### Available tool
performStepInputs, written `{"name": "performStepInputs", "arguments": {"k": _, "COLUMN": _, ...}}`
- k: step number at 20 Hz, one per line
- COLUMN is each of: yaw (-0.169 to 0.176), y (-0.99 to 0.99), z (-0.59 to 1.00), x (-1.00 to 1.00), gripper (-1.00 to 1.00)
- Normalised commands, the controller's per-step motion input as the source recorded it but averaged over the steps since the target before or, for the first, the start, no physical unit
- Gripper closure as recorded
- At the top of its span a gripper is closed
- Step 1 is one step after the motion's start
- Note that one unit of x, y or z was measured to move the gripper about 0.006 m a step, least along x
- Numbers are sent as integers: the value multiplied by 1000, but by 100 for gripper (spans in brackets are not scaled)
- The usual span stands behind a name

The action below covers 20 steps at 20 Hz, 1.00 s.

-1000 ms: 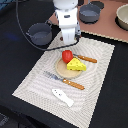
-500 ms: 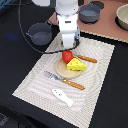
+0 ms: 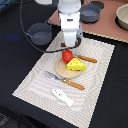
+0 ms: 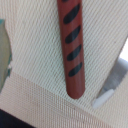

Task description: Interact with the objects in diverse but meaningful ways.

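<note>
The gripper (image 3: 70, 44) hangs low over the striped placemat (image 3: 35, 80), just behind the red tomato (image 3: 67, 55). Its fingertips are hidden by the white hand in the exterior view, but it is wide open. The tomato and the yellow cheese wedge (image 3: 76, 64) rest on a round wooden plate (image 3: 61, 71). A brown sausage stick (image 3: 88, 59) lies under the gripper, just behind the tomato. The wrist view shows the sausage stick (image 4: 72, 45) close up, with dark stripes, lying on the mat. The white fish (image 3: 62, 97) lies near the mat's front edge. A grey two-handled pot (image 3: 40, 33) stands off the mat at the exterior view's left.
A toy fork with an orange handle (image 3: 65, 80) lies in front of the plate. A second grey pot (image 3: 91, 12) and a pale bowl (image 3: 122, 16) stand on the pinkish board at the back. A black cable loops beside the arm.
The arm has barely moved, keeping the gripper close behind the tomato. The sausage stick has been set down on the mat; the other objects have not moved.
</note>
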Motion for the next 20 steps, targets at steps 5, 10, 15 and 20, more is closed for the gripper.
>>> {"name": "performStepInputs", "arguments": {"k": 5, "yaw": -81, "y": 2, "z": 887, "x": 152, "gripper": -100}}
{"name": "performStepInputs", "arguments": {"k": 10, "yaw": -168, "y": -90, "z": 281, "x": 147, "gripper": -100}}
{"name": "performStepInputs", "arguments": {"k": 15, "yaw": -158, "y": -255, "z": 0, "x": 210, "gripper": -100}}
{"name": "performStepInputs", "arguments": {"k": 20, "yaw": -100, "y": -433, "z": 0, "x": 194, "gripper": -100}}
